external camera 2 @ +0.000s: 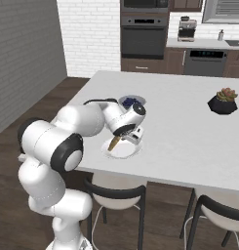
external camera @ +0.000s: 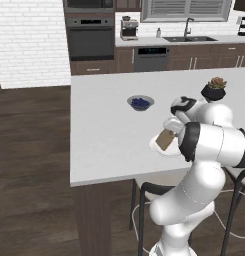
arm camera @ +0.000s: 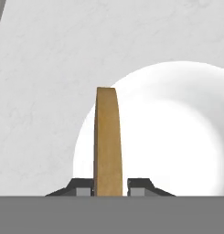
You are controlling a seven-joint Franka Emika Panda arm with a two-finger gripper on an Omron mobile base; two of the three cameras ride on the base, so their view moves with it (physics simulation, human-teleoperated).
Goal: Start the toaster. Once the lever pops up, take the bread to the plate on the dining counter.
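Note:
My gripper is shut on the bread, a tan slice seen edge-on between the two fingertips. The bread hangs tilted just above the round white plate, over its near-left part; whether its lower corner touches the plate I cannot tell. The plate lies near the front edge of the light dining counter, and the bread points down at it. In the hand view the plate spreads under and to the right of the slice. The toaster is out of view.
A small blue-filled bowl sits on the counter behind the plate. A potted succulent in a black pot stands at the right. Dark stools are tucked under the counter's front edge. The oven and sink line the back wall.

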